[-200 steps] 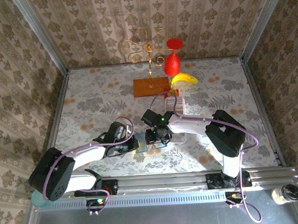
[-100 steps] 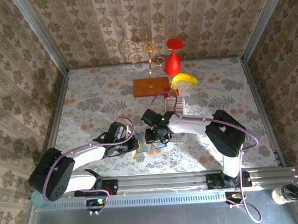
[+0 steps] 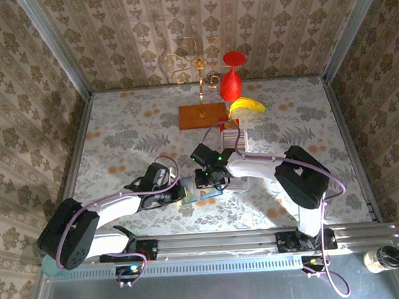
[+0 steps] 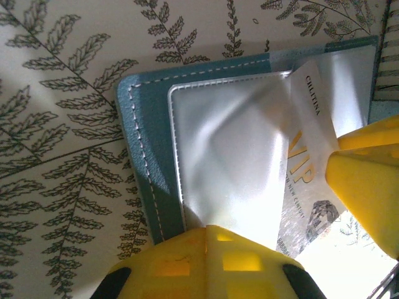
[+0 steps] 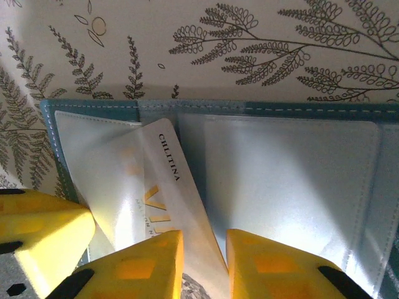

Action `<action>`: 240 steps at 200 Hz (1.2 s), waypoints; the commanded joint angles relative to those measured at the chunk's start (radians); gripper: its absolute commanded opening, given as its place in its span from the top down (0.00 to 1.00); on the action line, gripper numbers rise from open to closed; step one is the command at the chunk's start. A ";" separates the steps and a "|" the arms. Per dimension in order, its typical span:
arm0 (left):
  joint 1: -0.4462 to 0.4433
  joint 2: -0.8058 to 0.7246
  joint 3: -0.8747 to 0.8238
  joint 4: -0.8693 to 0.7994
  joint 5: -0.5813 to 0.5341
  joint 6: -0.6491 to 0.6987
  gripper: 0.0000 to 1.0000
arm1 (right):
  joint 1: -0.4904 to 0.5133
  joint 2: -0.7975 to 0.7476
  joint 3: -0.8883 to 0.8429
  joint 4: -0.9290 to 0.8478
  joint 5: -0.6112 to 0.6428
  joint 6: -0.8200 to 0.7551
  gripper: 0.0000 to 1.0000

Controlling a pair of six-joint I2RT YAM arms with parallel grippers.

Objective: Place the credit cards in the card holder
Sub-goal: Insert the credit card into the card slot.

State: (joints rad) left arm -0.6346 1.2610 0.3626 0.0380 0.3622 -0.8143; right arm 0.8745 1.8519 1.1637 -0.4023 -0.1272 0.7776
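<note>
Your VIP credit card (image 5: pixel 168 187) is partly tucked into the left clear pocket of the open teal card holder (image 5: pixel 280 180), which lies flat on the surface (image 5: pixel 249 50). Right tool (image 5: pixel 204 249) straddles the card's near end with its jaws narrow; can't tell if it grips. Left tool (image 4: pixel 209 240), pressed together, bears on the pocket.

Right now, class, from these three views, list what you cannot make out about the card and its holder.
Right wrist view: the card's lower end is covered by the right hand's fingers and cut by the frame edge; a grip cannot be confirmed.
Left wrist view: the left hand covers the card holder's near edge.
Top view: the card holder is tiny, mostly under both hands.
</note>
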 commanded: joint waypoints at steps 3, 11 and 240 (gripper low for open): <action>0.000 0.008 -0.014 -0.102 -0.077 0.024 1.00 | 0.004 -0.024 -0.033 0.080 -0.092 0.008 0.76; 0.000 0.008 -0.014 -0.104 -0.077 0.024 1.00 | 0.004 -0.031 -0.038 0.087 -0.106 0.008 0.76; 0.000 -0.005 -0.010 -0.136 -0.097 0.032 1.00 | -0.029 -0.104 -0.146 0.213 -0.186 0.054 1.00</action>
State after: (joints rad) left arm -0.6346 1.2476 0.3630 0.0189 0.3393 -0.8135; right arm 0.8433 1.7638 1.0386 -0.2073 -0.3298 0.8360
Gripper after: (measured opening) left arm 0.051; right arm 0.047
